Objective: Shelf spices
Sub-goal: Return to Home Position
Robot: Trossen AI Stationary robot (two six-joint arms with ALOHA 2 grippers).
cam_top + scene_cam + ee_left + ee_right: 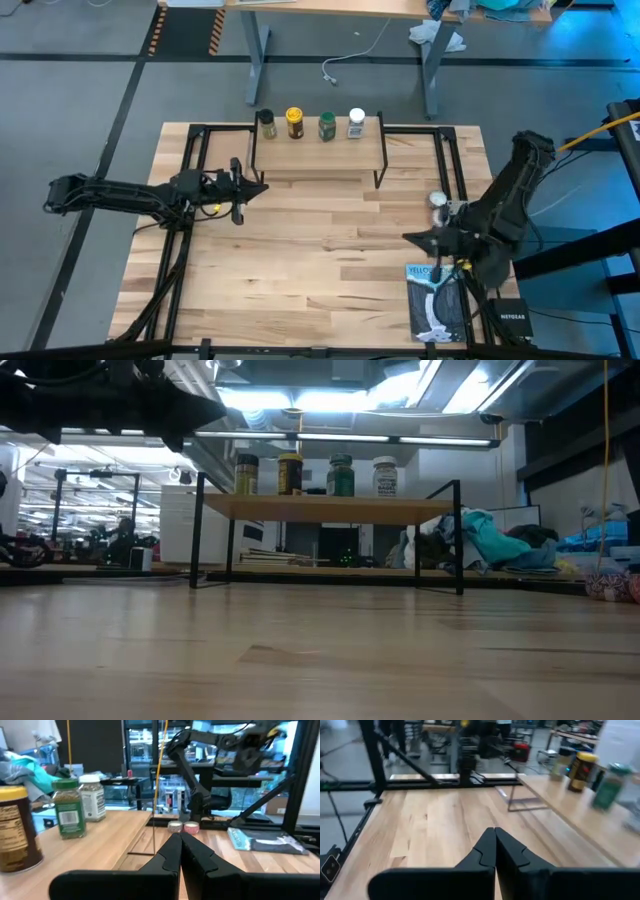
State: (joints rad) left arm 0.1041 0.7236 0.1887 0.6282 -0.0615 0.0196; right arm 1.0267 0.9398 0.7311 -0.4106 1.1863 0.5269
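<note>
The left gripper (258, 187), fingers pressed together on nothing, hangs just off the shelf's (315, 157) left front corner. The right gripper (408, 238), also clenched and empty, sits out before the shelf's right end. Along the shelf's back edge stand the dark-lidded jar (267, 123), amber jar (294, 122), green jar (327, 126) and white-lidded jar (356, 123).

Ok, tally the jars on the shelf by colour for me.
Dark-lidded jar: 1
Amber jar, yellow lid: 1
Green jar: 1
Clear jar, white lid: 1
Total: 4, all upright on the shelf.
</note>
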